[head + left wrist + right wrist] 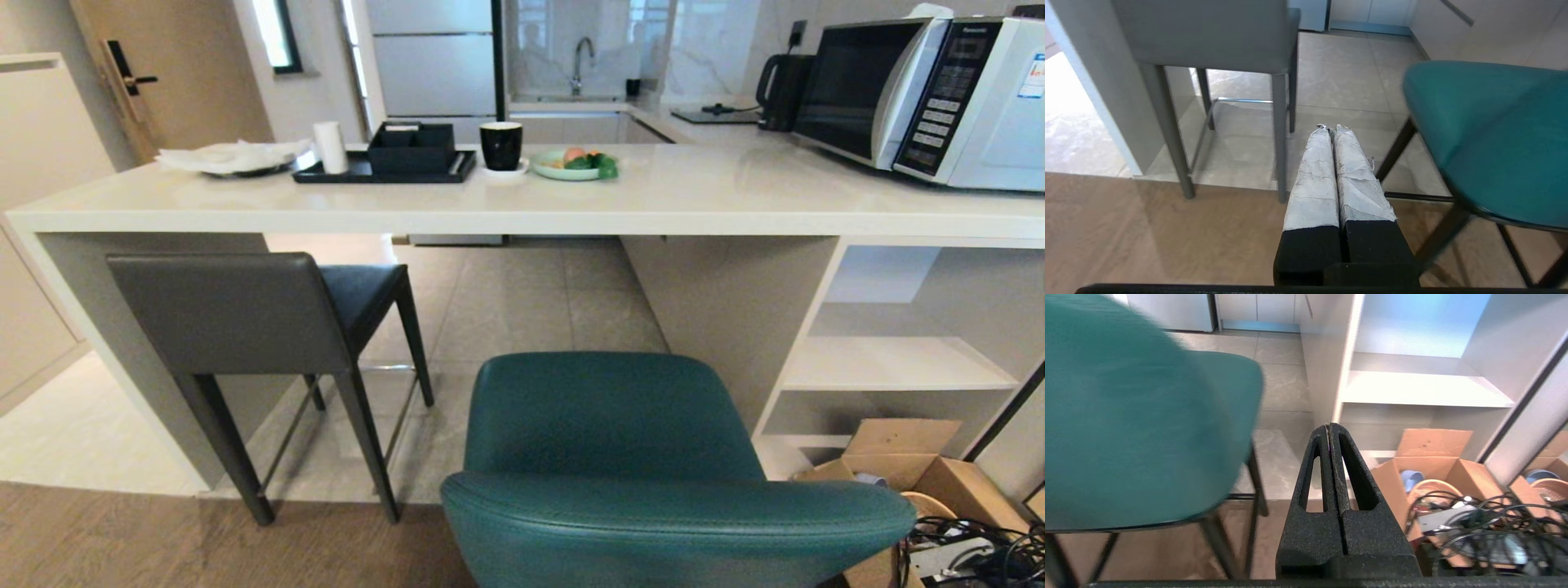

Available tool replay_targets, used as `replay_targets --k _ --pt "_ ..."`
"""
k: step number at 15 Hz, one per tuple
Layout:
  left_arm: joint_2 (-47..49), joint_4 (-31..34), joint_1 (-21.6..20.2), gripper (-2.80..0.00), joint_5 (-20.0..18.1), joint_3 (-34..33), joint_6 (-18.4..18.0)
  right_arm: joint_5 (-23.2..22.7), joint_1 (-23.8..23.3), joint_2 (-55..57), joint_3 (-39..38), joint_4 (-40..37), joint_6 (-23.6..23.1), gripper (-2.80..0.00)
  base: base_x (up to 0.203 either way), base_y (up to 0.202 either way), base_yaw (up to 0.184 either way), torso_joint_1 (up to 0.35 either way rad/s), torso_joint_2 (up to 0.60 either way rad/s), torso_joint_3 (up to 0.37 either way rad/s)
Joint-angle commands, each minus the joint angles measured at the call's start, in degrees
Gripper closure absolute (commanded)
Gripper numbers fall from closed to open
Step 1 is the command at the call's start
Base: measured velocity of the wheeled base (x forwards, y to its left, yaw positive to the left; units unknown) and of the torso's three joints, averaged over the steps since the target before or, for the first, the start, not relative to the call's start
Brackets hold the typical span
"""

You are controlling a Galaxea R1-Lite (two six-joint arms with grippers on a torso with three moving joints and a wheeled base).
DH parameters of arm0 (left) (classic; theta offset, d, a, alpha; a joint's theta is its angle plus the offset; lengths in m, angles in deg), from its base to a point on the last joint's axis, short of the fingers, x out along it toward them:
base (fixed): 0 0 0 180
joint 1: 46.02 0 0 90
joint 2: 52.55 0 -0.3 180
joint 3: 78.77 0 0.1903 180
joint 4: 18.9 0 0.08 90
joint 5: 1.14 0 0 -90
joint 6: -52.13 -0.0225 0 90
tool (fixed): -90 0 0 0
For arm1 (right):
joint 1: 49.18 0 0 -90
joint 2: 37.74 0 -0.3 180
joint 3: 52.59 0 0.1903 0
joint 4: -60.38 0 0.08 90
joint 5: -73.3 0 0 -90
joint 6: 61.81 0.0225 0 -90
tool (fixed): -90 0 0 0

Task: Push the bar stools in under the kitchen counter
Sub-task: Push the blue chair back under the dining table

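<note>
A dark-grey bar stool (245, 314) stands at the left with its seat partly under the white kitchen counter (571, 204). A teal bar stool (620, 457) stands closer to me, in front of the counter's open gap, its back toward me. Neither arm shows in the head view. My left gripper (1331, 130) is shut with nothing in it, low between the grey stool (1208, 32) and the teal stool (1490, 134). My right gripper (1329, 426) is shut and empty, to the right of the teal stool (1135, 416), pointing at the counter's white shelves (1421, 388).
On the counter sit a black tray (384, 167), a black cup (500, 145), a fruit plate (571, 163) and a microwave (922, 90). An open cardboard box (906, 465) and tangled cables (980, 547) lie on the floor at the lower right, by the shelves (890, 359).
</note>
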Motion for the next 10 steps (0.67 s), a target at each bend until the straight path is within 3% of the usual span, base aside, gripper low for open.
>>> replay_targets --k 1,6,10 --pt "0.04 0.01 -0.01 0.0 -0.01 -0.02 0.03 0.02 0.0 -0.02 0.0 0.02 -0.1 0.0 0.0 -0.194 0.003 0.002 0.0 0.001" --pt "0.04 0.01 0.08 0.0 -0.01 -0.06 0.38 0.02 0.0 -0.02 0.0 0.02 0.08 0.0 0.0 -0.174 0.0 0.001 0.0 0.002" --pt "0.04 0.01 0.08 0.0 0.34 -0.06 0.82 -1.04 0.0 -0.02 -0.17 0.27 0.01 0.0 0.0 -0.019 0.0 0.001 0.0 0.0"
